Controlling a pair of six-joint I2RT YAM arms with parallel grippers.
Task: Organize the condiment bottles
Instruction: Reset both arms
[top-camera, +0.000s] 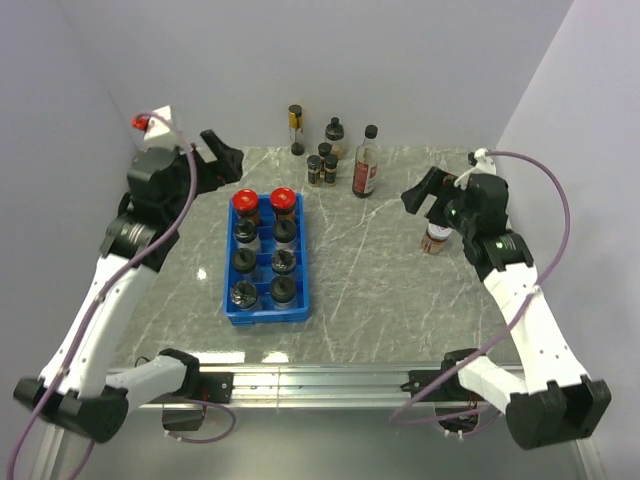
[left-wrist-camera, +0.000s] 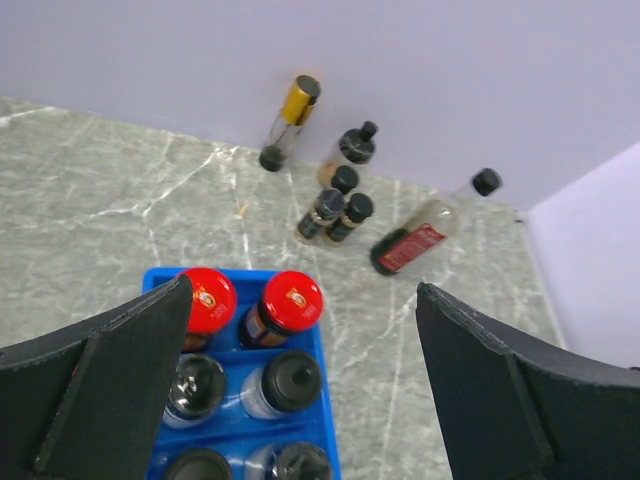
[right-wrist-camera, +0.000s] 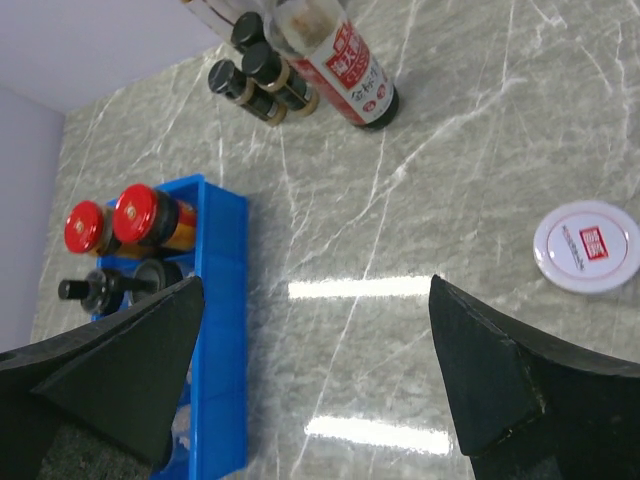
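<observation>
glass condiment bottles (top-camera: 285, 232) fill the blue plastic tray (top-camera: 265, 316); loose bottles (top-camera: 365, 170) crowd the back wall. left gripper (top-camera: 222, 160) and right gripper (top-camera: 425, 195) gape wide, empty. such wide fingers could topple packed neighbours.

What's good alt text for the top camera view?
A blue plastic compartment tray on a grey marble table holds eight glass condiment bottles, two red-capped at its far end. More bottles stand by the back wall; the left gripper and right gripper hover open.
</observation>
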